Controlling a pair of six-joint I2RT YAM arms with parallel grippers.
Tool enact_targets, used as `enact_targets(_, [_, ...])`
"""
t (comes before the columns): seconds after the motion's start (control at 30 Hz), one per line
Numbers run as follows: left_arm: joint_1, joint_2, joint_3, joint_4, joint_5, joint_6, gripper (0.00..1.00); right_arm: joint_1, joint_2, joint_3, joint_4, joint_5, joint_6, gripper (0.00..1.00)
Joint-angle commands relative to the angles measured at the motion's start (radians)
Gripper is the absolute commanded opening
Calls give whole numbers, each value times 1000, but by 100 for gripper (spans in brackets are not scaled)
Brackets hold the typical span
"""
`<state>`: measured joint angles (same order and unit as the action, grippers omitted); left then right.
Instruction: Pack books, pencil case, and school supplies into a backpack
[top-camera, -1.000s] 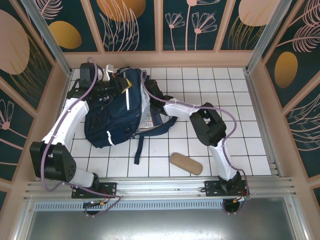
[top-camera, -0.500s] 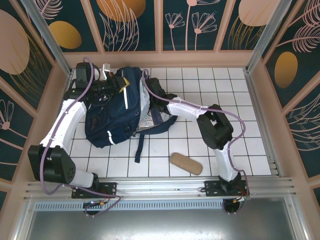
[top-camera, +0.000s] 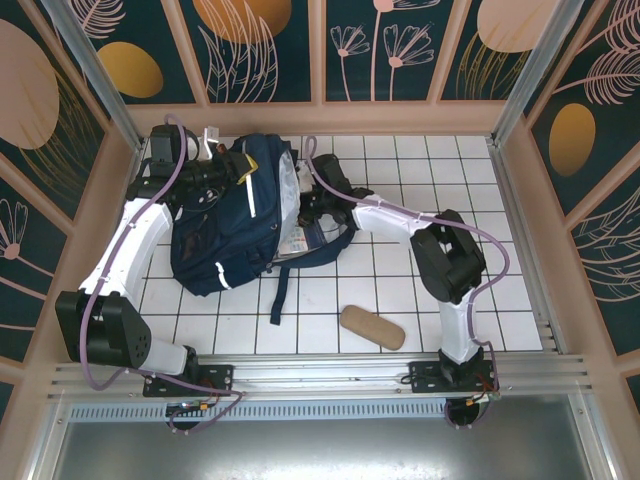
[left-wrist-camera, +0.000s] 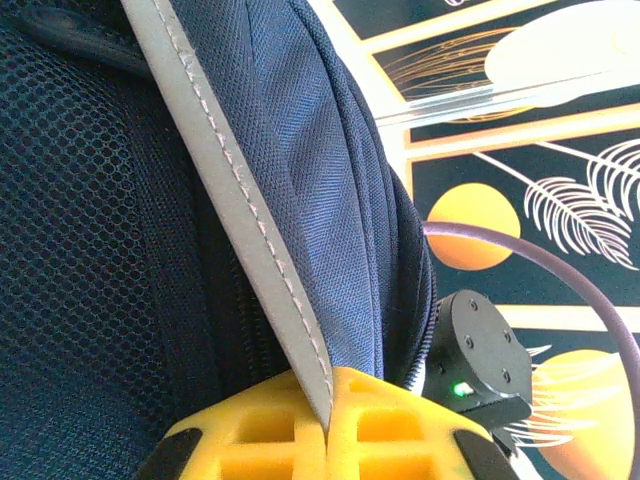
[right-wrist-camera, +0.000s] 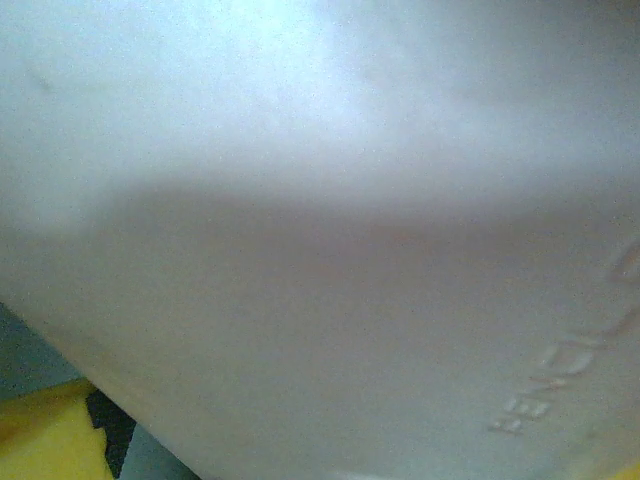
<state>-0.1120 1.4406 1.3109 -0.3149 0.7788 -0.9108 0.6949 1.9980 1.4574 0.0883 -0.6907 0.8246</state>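
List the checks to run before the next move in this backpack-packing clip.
1. Grip of left end effector on the pale stripe of the backpack: ok, clamped shut.
2. Backpack mouth wide enough: cannot tell.
3. Position of right end effector at the backpack's opening, jaws wide: ok.
4. Anything between its jaws: cannot tell, wrist view blurred.
5. Is the tan case packed: not ok, it lies on the table.
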Motion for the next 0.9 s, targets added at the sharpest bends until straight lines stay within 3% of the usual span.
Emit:
enact_targets(0.0, [9, -78, 63, 180, 67, -1, 0, -9, -74, 25, 26, -52, 55, 99])
enact_targets(0.1, [11, -76, 62, 178, 65, 4, 0, 0, -47, 111, -149, 1, 25, 99])
enact_targets(0.17, [11, -74, 59, 180, 65, 3, 0, 17, -30, 130, -170, 0, 45, 99])
enact_targets(0.3, [13, -68, 59, 187, 66, -2, 0, 92, 78, 259, -227, -88, 94, 99])
enact_targets(0.4, [12, -71, 63, 188, 65, -2, 0, 81, 114, 397, -531, 172, 12, 99])
enact_targets(0.5, [13, -71, 58, 186, 62, 1, 0, 26, 54, 283, -505, 245, 78, 99])
enact_targets(0.63, [15, -75, 34, 190, 55, 5, 0, 40, -16, 243, -568, 418, 85, 99])
enact_targets(0.7, [15, -74, 30, 196, 56, 3, 0, 44, -20, 222, -553, 380, 92, 99])
enact_targets(0.8, [15, -69, 33, 197, 57, 3, 0, 52, -6, 202, -469, 215, 94, 99])
enact_targets(0.87, [15, -69, 31, 197, 55, 4, 0, 52, -15, 186, -440, 198, 91, 99])
